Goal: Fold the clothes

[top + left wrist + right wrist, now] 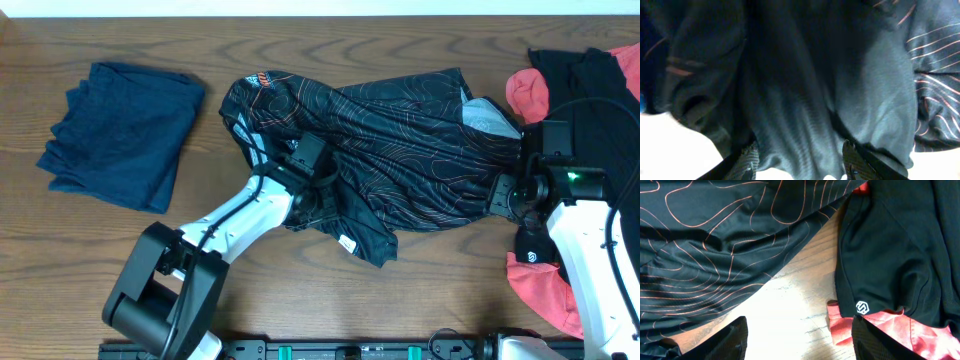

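Note:
A black jersey [400,140] with thin orange contour lines lies crumpled across the middle of the table. My left gripper [306,162] rests on its lower left part. In the left wrist view its jaws [801,165] stand apart, open, and a fold of the dark cloth [805,120] fills the gap between them. My right gripper [502,195] is at the jersey's right edge. It is open [800,340] over bare wood [790,310], with the jersey [715,240] to its left and a black and coral-red piece [880,270] to its right. A folded navy garment [120,135] lies at the far left.
More black and coral-red clothes are heaped at the right edge [600,80] and lower right [545,290], under and around the right arm. The left arm's base [165,300] stands at the front left. Bare table [90,250] shows at the front left.

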Controlling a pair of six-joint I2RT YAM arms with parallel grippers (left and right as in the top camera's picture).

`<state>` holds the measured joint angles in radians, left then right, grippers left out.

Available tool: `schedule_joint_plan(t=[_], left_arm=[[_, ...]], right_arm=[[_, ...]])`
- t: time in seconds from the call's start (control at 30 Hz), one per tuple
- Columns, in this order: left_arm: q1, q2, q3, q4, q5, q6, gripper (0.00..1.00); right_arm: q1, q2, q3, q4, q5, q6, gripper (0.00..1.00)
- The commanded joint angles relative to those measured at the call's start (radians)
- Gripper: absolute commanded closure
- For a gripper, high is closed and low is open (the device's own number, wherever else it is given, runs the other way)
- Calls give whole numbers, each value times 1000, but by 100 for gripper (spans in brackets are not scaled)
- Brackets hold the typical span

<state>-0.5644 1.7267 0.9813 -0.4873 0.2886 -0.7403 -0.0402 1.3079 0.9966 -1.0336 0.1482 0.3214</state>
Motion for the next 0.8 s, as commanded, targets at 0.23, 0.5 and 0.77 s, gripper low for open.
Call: schedule_joint_plan(t=[0.23, 0.5, 0.77], left_arm=[[-15, 39, -10, 25, -36, -20, 94], [0, -33, 0, -279, 8, 27, 94], [70, -282, -4, -643, -292, 2, 77]], right_arm=[[-7, -5, 5, -6, 1, -12, 35], [-7, -5, 5, -8, 2, -23, 35], [-7, -5, 4, -31, -30, -23, 34]])
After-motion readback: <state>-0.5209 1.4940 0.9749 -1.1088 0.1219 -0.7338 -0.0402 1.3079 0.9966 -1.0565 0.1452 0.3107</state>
